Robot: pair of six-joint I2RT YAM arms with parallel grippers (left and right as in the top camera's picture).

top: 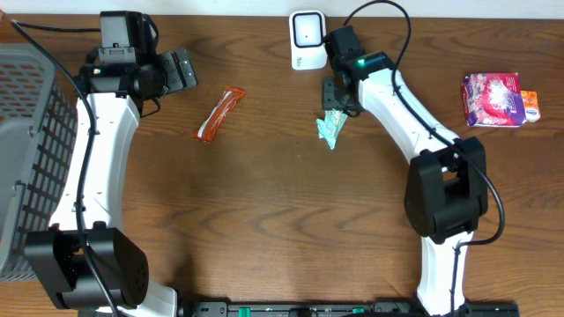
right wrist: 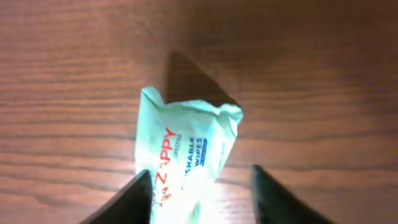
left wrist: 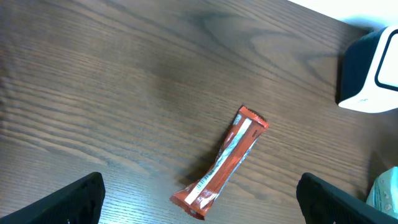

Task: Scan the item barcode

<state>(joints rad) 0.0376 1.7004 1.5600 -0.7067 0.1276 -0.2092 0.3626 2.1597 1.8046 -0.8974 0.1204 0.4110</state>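
Observation:
A pale green wipes packet (top: pixel 330 129) lies near the table's middle, just in front of the white barcode scanner (top: pixel 307 40). My right gripper (top: pixel 336 104) hangs over the packet's far end. In the right wrist view the packet (right wrist: pixel 186 149) reaches in between the dark fingers. The left finger (right wrist: pixel 134 199) is at the packet's edge and the right finger (right wrist: pixel 273 199) stands apart from it, so the right gripper (right wrist: pixel 200 186) is open around it. An orange-red snack bar (left wrist: pixel 224 162) lies under my left gripper (left wrist: pixel 199 193), which is wide open and holds nothing.
A grey wire basket (top: pixel 26 158) fills the left edge. The snack bar (top: pixel 219 114) lies left of centre, with my left gripper (top: pixel 181 70) above and to its left. A pink packet (top: pixel 492 99) and a small orange box (top: pixel 530 106) sit at the far right.

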